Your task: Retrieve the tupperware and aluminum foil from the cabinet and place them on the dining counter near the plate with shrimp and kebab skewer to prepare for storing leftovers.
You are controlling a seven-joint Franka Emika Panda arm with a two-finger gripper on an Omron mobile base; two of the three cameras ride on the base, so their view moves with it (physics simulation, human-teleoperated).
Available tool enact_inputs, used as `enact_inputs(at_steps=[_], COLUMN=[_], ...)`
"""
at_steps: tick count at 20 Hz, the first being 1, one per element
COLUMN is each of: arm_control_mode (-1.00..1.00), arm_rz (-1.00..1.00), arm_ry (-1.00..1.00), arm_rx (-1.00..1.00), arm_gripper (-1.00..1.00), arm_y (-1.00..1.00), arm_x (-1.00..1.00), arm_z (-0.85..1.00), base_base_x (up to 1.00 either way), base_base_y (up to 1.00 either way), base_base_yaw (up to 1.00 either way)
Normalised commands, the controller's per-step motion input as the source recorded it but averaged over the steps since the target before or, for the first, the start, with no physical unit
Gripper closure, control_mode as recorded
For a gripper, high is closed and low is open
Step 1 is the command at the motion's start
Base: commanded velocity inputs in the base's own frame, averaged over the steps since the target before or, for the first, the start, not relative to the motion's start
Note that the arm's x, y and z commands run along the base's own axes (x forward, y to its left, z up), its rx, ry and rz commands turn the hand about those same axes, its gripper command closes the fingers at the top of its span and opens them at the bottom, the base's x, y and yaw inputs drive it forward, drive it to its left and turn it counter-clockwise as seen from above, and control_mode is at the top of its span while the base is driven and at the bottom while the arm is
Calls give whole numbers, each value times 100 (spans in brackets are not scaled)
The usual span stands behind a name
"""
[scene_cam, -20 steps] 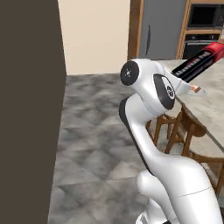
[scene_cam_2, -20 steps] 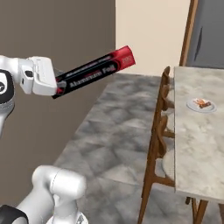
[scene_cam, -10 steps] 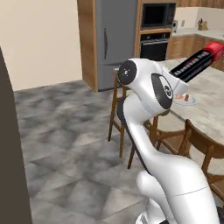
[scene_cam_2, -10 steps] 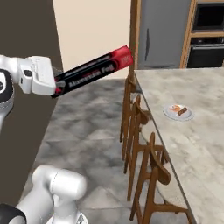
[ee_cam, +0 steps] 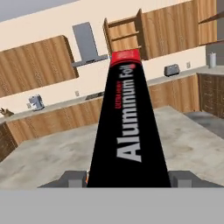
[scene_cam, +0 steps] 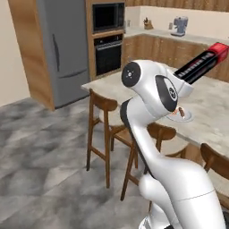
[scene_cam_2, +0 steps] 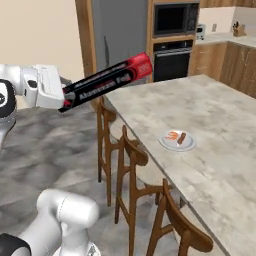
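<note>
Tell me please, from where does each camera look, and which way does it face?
Left base view: behind the arm, left; faces the dining counter and oven; white arm rises at right.
Right base view: behind, right; faces the plate; arm at left.
Hand view: on the hand, looking along the aluminum foil held in the tool.
All share the foil box.

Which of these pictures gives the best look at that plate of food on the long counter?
The right base view: the plate sits in the open on the dining counter, with the shrimp and skewer plain. In the left base view the arm covers an edge of the plate. In the hand view the aluminum foil fills the middle.
</note>
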Motion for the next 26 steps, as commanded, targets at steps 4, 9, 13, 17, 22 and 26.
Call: enact_inputs(at_steps=[4,9,13,17,22,26], arm_control_mode=[100,100,100,100,-100,-100], arm_rz=[0,0,0,0,-6,17], arm_ry=[0,0,0,0,19,41], arm_rx=[0,0,0,0,0,-2], arm_gripper=[100,100,100,100,100,100], arm_y=[0,0,0,0,28,59], arm_x=[0,0,0,0,96,81], arm_z=[0,0,0,0,-59,-94], base_base_x=[84,70,62,81,0,0], base_base_y=[30,29,24,20,0,0], base_base_yaw=[-62,-68,-70,-58,0,0])
